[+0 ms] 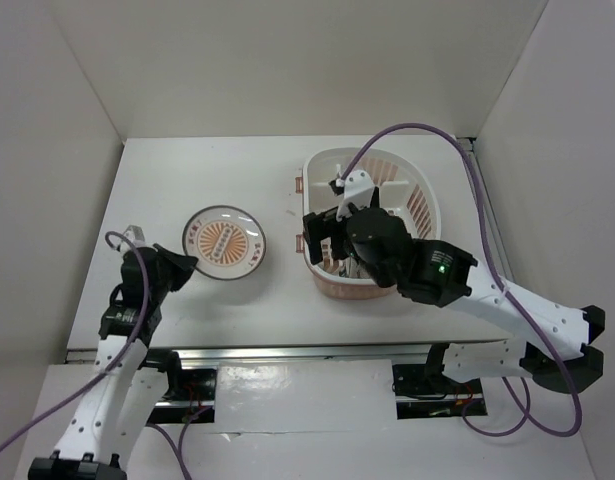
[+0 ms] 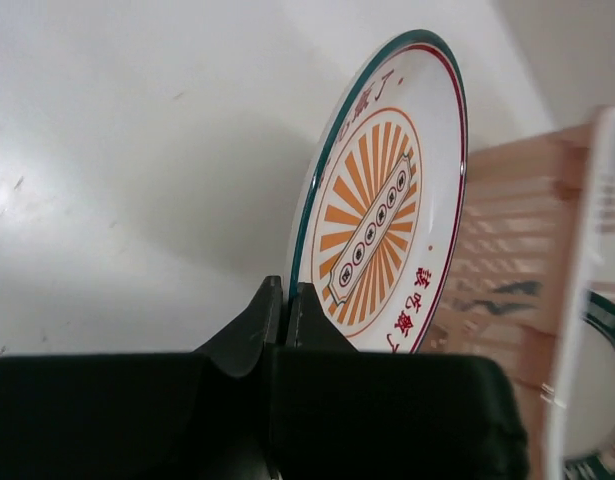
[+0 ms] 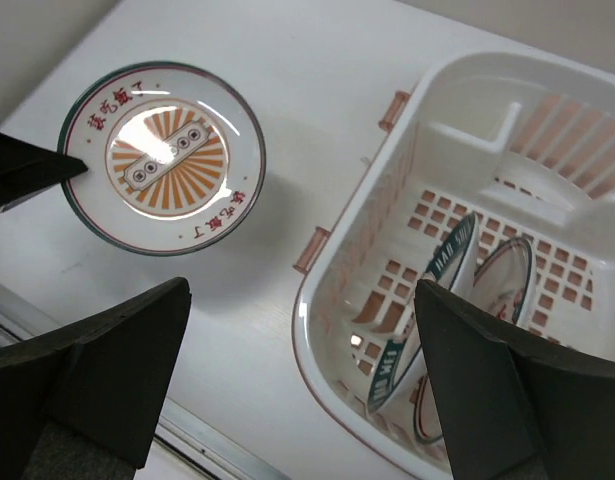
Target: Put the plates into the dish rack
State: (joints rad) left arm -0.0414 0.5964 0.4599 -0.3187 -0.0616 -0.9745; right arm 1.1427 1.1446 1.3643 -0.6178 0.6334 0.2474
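Observation:
A white plate with an orange sunburst centre [image 1: 223,243] [image 2: 382,200] [image 3: 162,158] is at the table's left middle, casting a shadow beneath it. My left gripper [image 1: 184,268] [image 2: 285,300] is shut on its near rim, one finger on each face. The pale pink dish rack [image 1: 419,185] [image 3: 305,320] [image 2: 507,230] stands to the right. Two plates stand on edge inside it: one with a dark teal rim [image 3: 449,252] and another [image 3: 507,268] behind it. My right gripper [image 1: 325,240] [image 3: 302,380] hovers open over the rack's near left rim, holding nothing.
A metal rail [image 1: 287,352] runs along the table's near edge. White enclosure walls [image 1: 47,150] stand on the left, back and right. A purple cable [image 1: 427,130] arches over the rack's far right.

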